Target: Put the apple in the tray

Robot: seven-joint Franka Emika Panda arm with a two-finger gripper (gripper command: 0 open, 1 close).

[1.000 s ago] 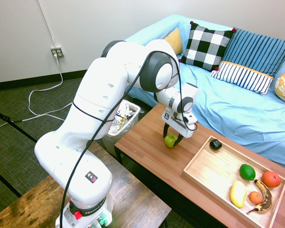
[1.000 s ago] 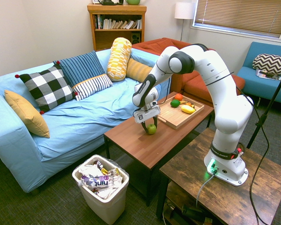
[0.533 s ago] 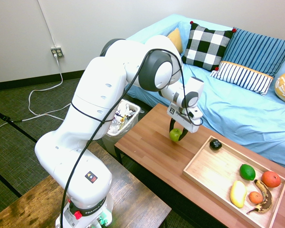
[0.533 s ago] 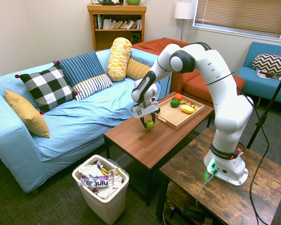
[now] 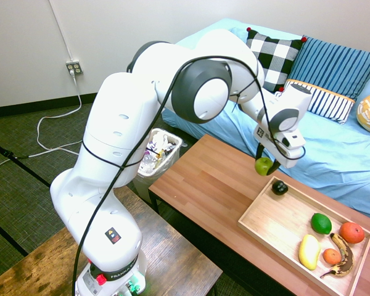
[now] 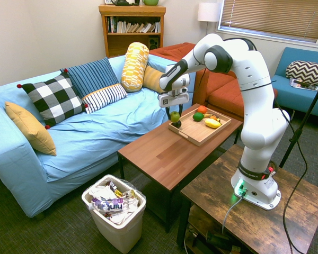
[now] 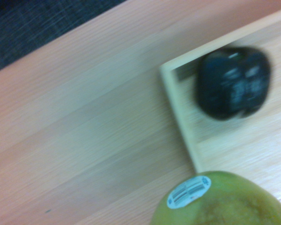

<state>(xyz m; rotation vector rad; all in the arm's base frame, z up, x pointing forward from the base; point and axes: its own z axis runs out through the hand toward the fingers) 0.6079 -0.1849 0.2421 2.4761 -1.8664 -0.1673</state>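
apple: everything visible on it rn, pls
The apple is small, round and yellow-green, with a glossy skin and a slightly brownish patch. A pale oval sticker with a barcode is on it. It hangs in the air, gripped by the claw, not yet in the wooden tray. In the wrist view it overlaps the tray's edge near the corner with the dark fruit. Only the claw appears to touch it. Its stem isn't visible, and its underside can't be seen.
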